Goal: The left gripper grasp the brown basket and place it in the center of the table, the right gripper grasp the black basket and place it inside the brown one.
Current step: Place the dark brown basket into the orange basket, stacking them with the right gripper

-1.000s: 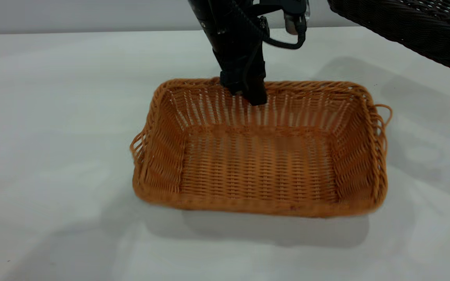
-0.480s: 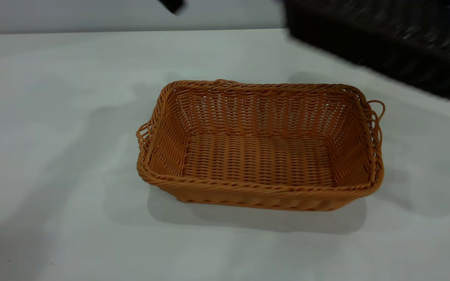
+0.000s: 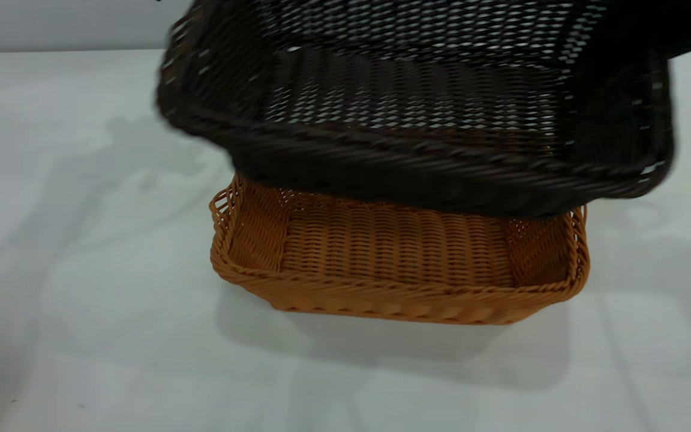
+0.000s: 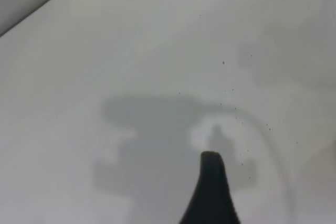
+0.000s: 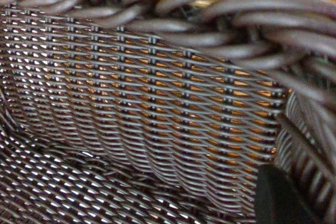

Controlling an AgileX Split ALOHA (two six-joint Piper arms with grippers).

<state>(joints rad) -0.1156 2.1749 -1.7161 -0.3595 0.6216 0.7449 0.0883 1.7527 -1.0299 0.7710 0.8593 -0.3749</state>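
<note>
Black basket [image 3: 417,114] hangs tilted above brown basket [image 3: 399,258] on bench [image 3: 81,270], poised for nesting; right end effector [image 5: 281,198] apparently holding its rim. Left end effector [image 4: 212,182]: opening cannot be told.

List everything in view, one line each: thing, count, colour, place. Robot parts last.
brown basket: one, orange-tan wicker, resting on the table near its middle, empty.
black basket: one, very dark brown-black wicker, held in the air above the brown basket's far side, tilted.
table: one, white-grey, under everything.
left gripper: one black finger visible, over bare table, away from the baskets.
right gripper: one black finger visible, against the black basket's inner wall.
</note>
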